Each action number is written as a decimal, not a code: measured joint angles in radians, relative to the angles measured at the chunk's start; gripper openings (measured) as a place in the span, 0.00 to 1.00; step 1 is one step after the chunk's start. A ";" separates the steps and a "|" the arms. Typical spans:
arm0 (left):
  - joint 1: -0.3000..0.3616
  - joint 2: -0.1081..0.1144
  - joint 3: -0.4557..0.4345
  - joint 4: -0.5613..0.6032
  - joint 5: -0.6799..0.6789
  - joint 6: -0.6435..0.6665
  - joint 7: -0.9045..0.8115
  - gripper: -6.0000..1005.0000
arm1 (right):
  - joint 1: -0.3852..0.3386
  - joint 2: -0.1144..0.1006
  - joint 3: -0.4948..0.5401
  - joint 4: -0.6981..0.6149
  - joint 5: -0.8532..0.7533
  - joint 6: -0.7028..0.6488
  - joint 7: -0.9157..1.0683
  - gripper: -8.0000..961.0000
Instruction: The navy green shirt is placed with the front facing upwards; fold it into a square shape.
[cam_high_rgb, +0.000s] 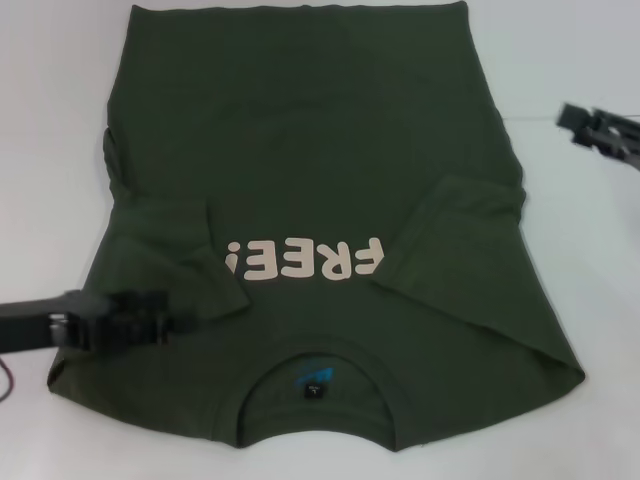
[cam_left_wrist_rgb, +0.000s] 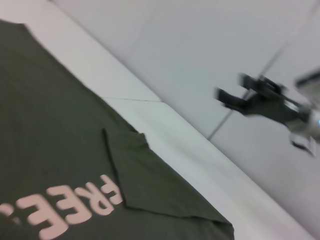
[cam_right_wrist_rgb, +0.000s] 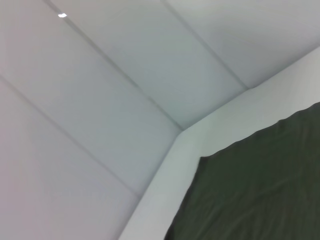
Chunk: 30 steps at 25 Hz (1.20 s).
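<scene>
Navy green shirt lay spread before us, left end effector at its folded sleeve

Navy green shirt (cam_high_rgb: 330, 200) lay flat on the white worktop (cam_high_rgb: 50, 150), front up, collar (cam_high_rgb: 320, 395) nearest us, long axis running away from us, both sleeves folded inward. Our left end effector (cam_high_rgb: 160, 318) sat over the near left side, just beside the folded left sleeve (cam_high_rgb: 185, 265); we could not tell whether it was clenched. Our right end effector (cam_high_rgb: 580, 125) hovered apart, off the shirt's right edge, grip open. Bare worktop flanked both sides. We judged the left arm nearer.
</scene>
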 joint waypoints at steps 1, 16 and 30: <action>-0.001 0.008 -0.006 0.002 0.000 0.000 -0.044 0.88 | -0.017 -0.012 -0.001 -0.002 -0.006 -0.032 0.016 0.84; -0.040 0.117 -0.134 0.068 0.322 -0.055 -0.590 0.88 | -0.103 -0.060 0.002 -0.006 -0.178 -0.099 0.127 0.85; -0.067 0.098 0.033 0.069 0.410 -0.193 -0.638 0.87 | -0.084 -0.056 -0.003 -0.005 -0.225 -0.077 0.122 0.85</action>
